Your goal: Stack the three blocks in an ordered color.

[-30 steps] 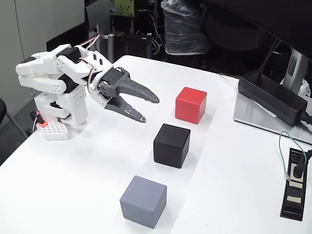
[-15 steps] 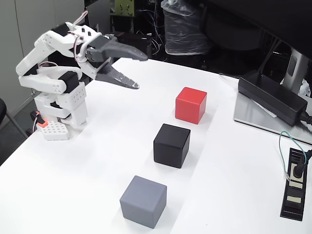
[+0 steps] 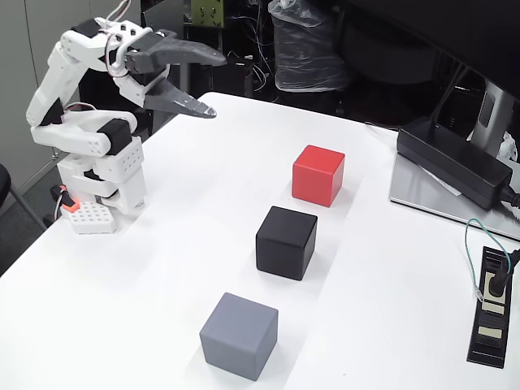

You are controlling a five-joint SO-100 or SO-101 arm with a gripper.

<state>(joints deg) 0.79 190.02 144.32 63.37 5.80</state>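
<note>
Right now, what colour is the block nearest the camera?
Grey block, seen in the fixed view.

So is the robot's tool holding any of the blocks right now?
No, nothing is held. The tool is open and empty, up in the air near the table's far edge. The red block, black block and grey block all sit on the table.

A white table (image 3: 162,268) carries the red block (image 3: 318,175), black block (image 3: 286,242) and grey block (image 3: 239,335) mid-table, the arm base (image 3: 101,183) at its left edge, and a power brick (image 3: 452,161) by its right edge.
</note>
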